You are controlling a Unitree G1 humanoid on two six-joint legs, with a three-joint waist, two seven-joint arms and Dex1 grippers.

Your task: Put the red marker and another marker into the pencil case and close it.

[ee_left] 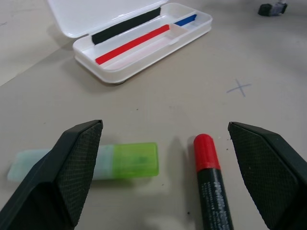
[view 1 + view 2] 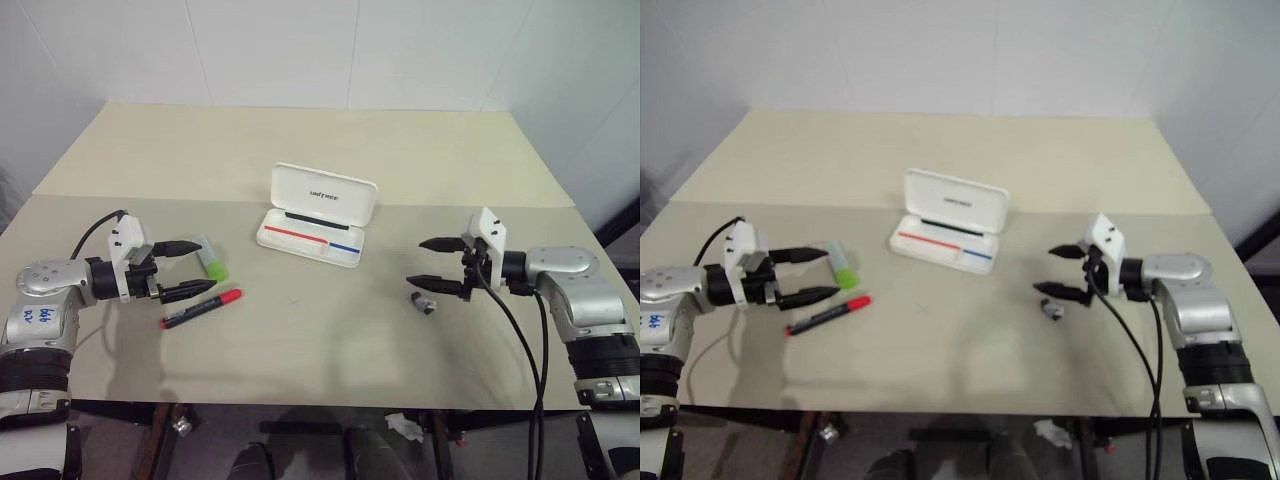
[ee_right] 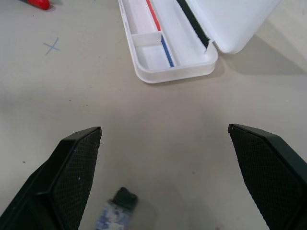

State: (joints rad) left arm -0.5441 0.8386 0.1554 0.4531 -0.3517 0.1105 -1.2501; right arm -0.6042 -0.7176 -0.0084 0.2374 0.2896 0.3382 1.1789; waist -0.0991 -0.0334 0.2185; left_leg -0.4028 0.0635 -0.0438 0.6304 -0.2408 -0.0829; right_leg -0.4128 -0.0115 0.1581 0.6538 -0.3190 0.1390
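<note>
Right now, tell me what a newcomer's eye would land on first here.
The white pencil case lies open mid-table, lid up, a red and blue stripe inside. Near the open left hand lie the lime-green marker and the red marker; by the open right hand sits a small dark object.

We could not identify the small dark object [image 2: 424, 302] below the right gripper [image 2: 430, 264]; in the right wrist view it was blurred. The lid's logo [image 2: 323, 196] was too small to read. The red marker [image 1: 211, 184] ran off the left wrist view's edge.
</note>
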